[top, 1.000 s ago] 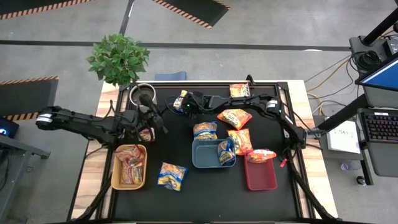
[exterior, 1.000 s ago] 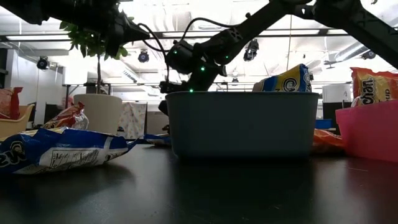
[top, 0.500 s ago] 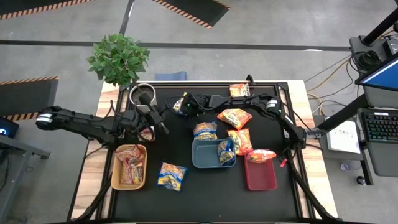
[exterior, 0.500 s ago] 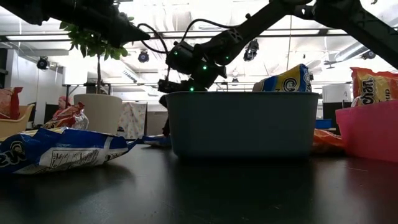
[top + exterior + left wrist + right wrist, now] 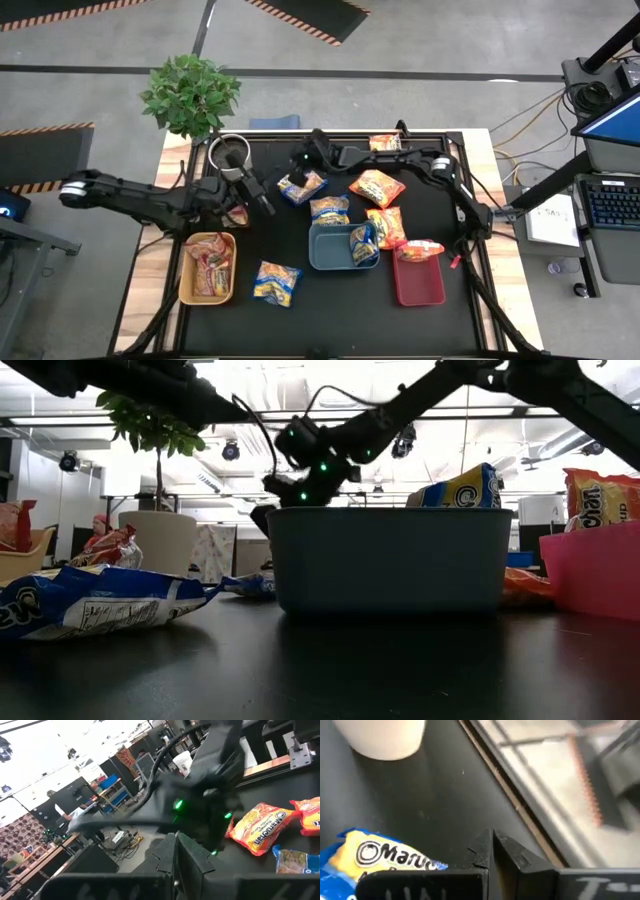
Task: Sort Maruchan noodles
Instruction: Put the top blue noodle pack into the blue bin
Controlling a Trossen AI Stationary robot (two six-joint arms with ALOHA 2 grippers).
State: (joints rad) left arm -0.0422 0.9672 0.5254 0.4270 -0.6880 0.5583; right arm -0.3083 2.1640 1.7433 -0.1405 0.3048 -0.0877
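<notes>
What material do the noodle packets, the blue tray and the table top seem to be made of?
The noodle packets, such as the blue-and-yellow packet, look like thin glossy plastic film: crinkled, with creases catching light. The blue tray seems smooth matte moulded plastic, with even rounded walls. The table top appears as a black matte sheet, perhaps a mat; wooden edges show beside it.

Your table (image 5: 250,320) has a black top with bare wood along its left and right edges. Lying directly on it: a yellow tray (image 5: 190,292) near the left edge, a blue tray (image 5: 322,258) at centre, and a red tray (image 5: 420,285) towards the right edge. A white plant pot stands at the far left corner. Loose noodle packets (image 5: 277,283) lie scattered between the trays, with one orange packet (image 5: 386,145) at the far edge.
</notes>
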